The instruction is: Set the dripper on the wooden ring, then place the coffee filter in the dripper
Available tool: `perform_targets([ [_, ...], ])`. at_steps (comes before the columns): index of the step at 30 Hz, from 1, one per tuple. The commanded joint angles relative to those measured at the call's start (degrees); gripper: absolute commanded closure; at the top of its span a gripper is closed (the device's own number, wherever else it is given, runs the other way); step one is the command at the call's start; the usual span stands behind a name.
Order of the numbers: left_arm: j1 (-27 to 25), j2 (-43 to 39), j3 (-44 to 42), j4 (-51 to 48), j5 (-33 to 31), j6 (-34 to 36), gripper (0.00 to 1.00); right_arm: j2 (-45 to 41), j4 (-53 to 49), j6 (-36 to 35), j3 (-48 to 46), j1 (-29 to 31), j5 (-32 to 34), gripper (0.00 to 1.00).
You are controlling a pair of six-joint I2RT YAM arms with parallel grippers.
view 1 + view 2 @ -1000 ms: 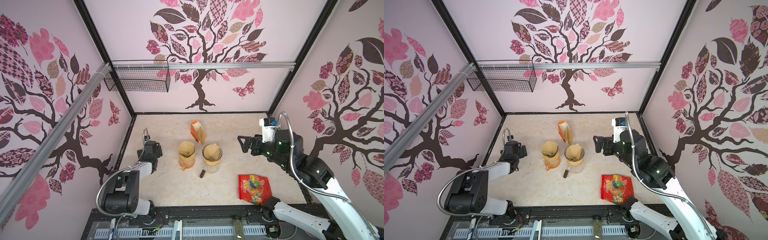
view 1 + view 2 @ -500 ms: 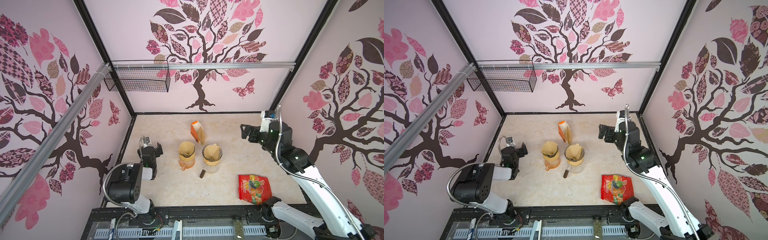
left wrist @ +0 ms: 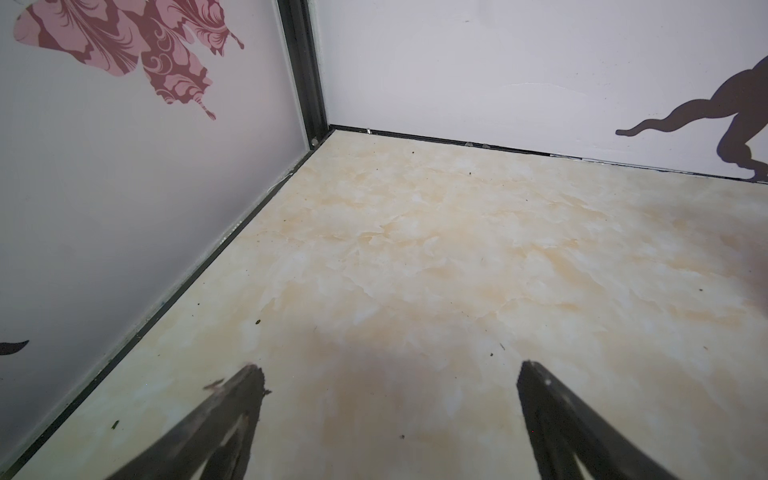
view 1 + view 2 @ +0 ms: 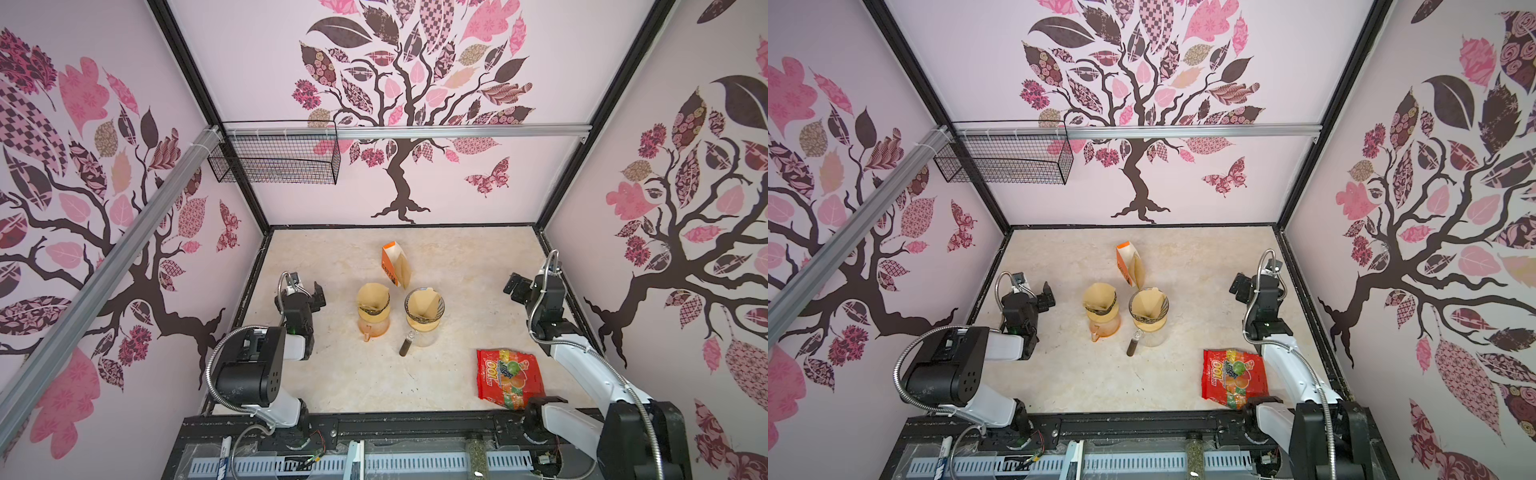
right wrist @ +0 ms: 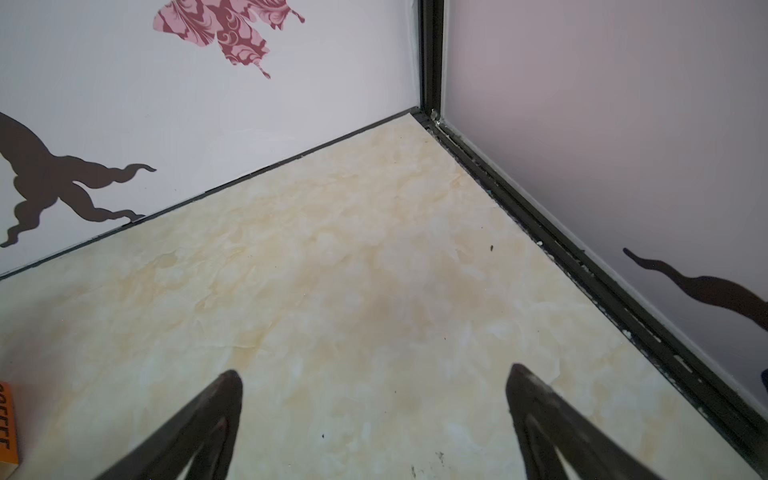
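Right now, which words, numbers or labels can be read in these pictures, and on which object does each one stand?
"COFFEE": on the orange filter box, letters running sideways.
"100": probably, on the red snack bag, seen sideways; its smaller print is too small to read.
No other text is readable.

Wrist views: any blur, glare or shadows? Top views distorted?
Left wrist view: sharp, no glare; soft shadow on the beige marble-patterned tabletop ahead of the black fingers. Right wrist view: same diffuse shadow mid-table; orange cardboard box cropped at the edge. Both top views: even light, wide-angle splay of the walls.
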Motion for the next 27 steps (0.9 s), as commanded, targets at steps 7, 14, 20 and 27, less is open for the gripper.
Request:
perform_targets([
  [7,-0.37,0.42,-0.35,1.83,-0.95,0.55,0.02,1.48,18.04,-3.73,-11.12,-1.66,-1.56,0.0],
  [14,-0.46,0.47,-0.38,1.65,-1.14,0.6,0.02,12.92,44.0,-5.64,-16.85,-1.66,-11.53,0.0],
  [20,-0.48,0.54,-0.32,1.65,-1.1,0.64,0.02,25.38,61.8,-8.99,-19.53,-1.42,-17.56,0.0],
  [27,-0.46,0.55,-0.25,1.63,-1.06,0.6,0.02,28.53,56.43,-13.16,-14.05,-0.88,-26.73,0.0],
])
